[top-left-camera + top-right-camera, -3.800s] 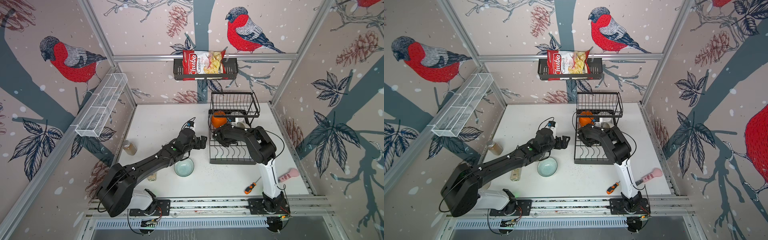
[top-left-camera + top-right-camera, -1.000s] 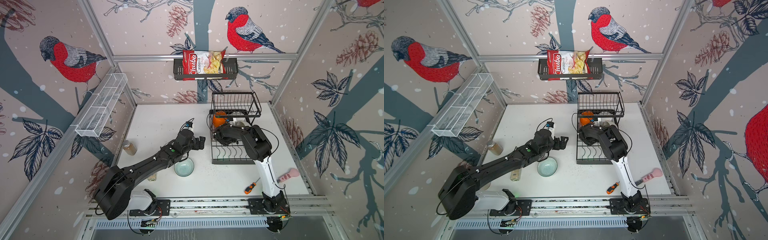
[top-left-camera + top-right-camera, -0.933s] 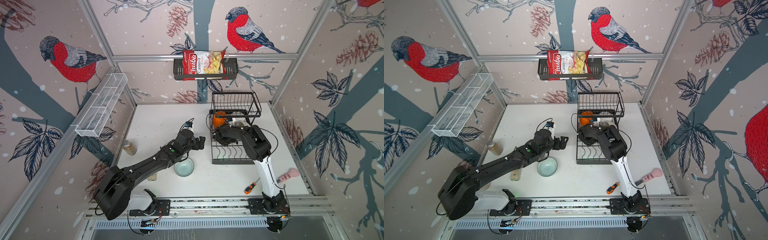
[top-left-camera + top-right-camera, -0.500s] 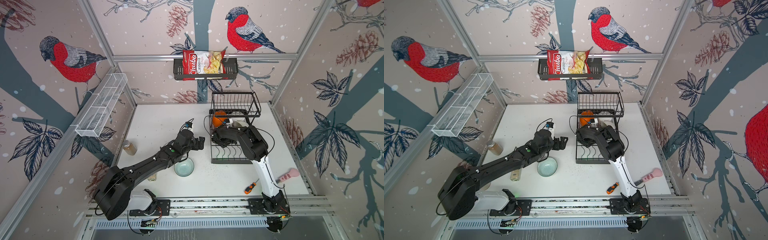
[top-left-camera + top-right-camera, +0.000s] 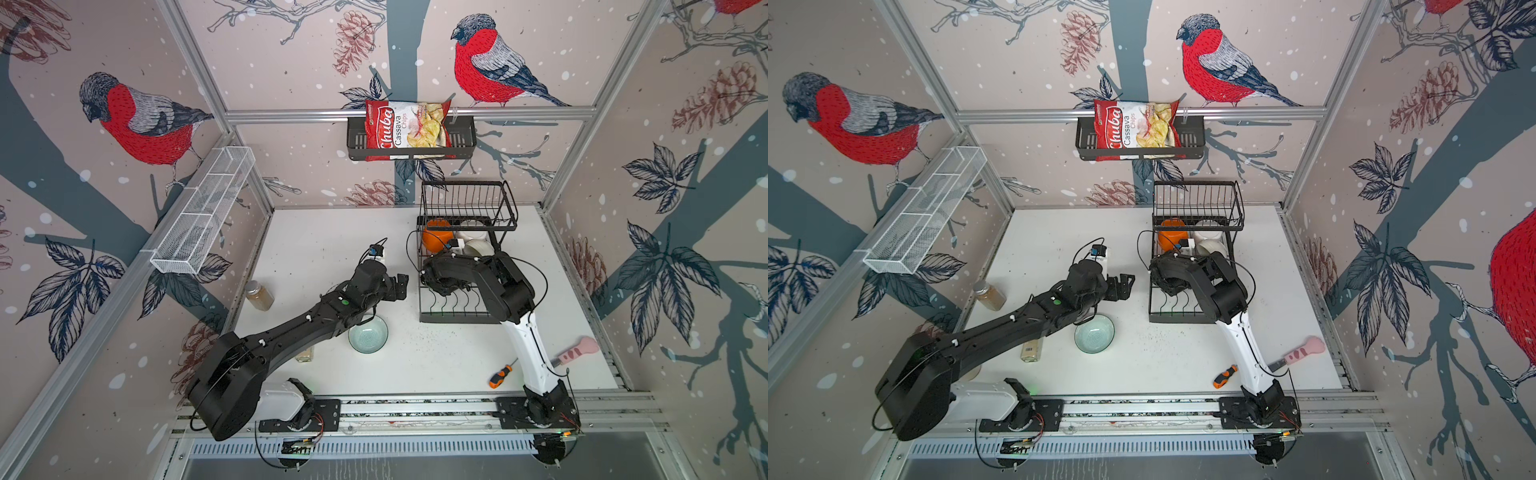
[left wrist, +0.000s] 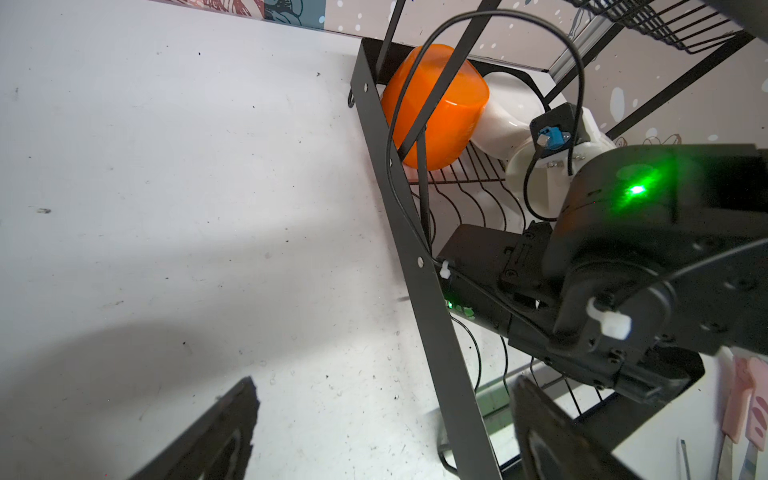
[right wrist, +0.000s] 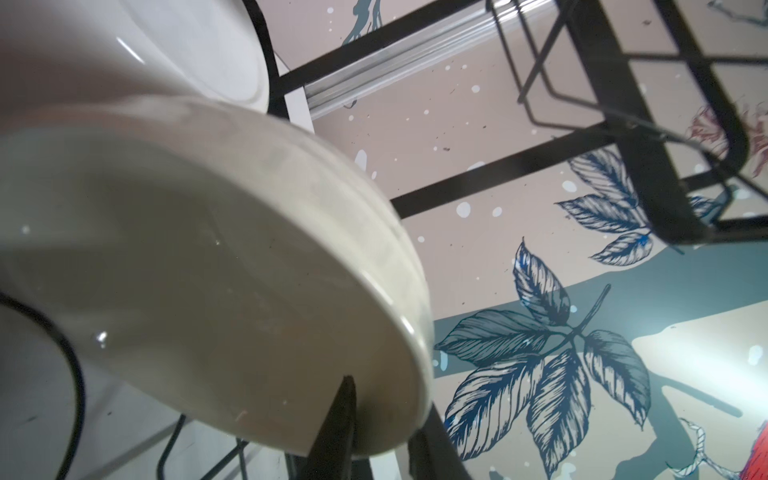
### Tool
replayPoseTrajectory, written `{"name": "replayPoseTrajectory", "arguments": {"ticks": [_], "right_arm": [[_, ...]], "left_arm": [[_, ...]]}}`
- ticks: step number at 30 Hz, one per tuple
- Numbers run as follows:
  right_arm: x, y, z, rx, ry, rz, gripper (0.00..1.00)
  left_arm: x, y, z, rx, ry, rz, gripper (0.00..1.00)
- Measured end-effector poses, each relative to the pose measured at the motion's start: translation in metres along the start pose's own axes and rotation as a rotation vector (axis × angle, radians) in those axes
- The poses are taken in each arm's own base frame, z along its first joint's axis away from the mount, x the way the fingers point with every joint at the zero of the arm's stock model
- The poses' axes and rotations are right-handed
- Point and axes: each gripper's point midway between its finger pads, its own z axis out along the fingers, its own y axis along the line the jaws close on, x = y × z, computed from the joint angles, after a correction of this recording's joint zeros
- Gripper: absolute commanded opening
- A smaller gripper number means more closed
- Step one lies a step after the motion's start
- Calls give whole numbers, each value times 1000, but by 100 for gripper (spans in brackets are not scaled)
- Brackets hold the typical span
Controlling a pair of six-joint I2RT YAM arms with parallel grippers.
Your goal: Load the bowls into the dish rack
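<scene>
Right pincer (image 7: 382, 415) straddles the rim of the cream bowl (image 7: 208, 270), tilted on edge just ahead, probably to stand in a dish rack (image 7: 648, 166) slot. Can't tell if it's actually pinching.

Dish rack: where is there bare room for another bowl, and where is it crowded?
Bare: front slots of the dish rack, between its front rim and the right arm, and seemingly the upper basket. Crowded: the back, holding the orange bowl and white bowls.
</scene>
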Motion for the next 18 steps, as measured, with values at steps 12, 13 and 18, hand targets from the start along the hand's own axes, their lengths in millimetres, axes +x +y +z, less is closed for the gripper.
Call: {"name": "replayPoseTrajectory", "arguments": {"ticks": [12, 13, 18], "right_arm": [[6, 4, -5, -90, 97, 59, 33], [6, 4, -6, -95, 102, 67, 34], [3, 1, -7, -115, 115, 105, 37]], "left_arm": [[0, 0, 0, 0, 1, 0, 94], [0, 0, 0, 1, 0, 0, 94], [-2, -1, -2, 3, -5, -1, 94]]}}
